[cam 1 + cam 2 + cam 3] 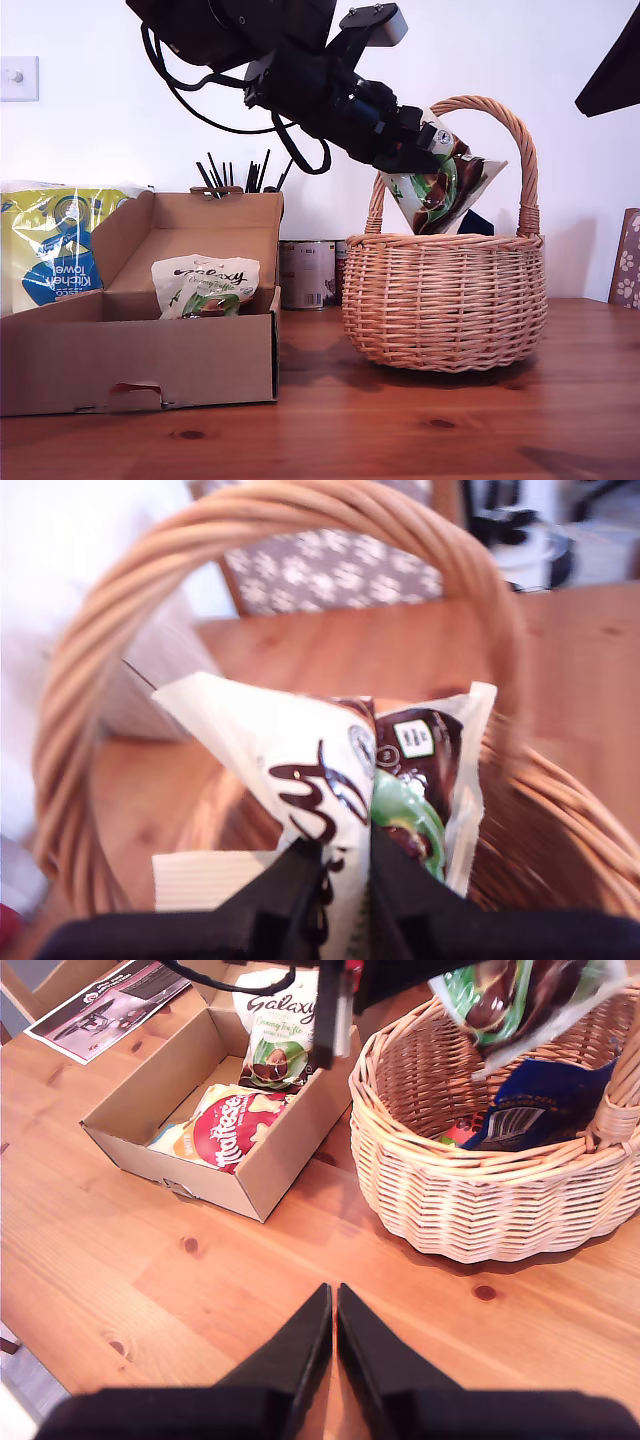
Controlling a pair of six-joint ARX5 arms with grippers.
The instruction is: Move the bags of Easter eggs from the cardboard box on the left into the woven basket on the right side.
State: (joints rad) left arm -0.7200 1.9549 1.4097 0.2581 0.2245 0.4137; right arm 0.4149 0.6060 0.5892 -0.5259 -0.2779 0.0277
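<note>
You see the table (420, 430) carrying the cardboard box (140, 360) on the exterior view's left and the woven basket (445, 300) on its right. A cream-and-green bag (205, 285) and a red-and-orange bag (232, 1130) lie in the box; a dark blue bag (540, 1100) sits in the basket. My first gripper (345, 855) is clamped on another cream-and-green bag (440, 185), hanging above the basket under its handle. My second gripper (335, 1305) hangs over bare table with its jaws pressed together, holding nothing.

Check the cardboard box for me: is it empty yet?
No. The second wrist view shows a cream-and-green bag and a red-and-orange bag inside the cardboard box.
</note>
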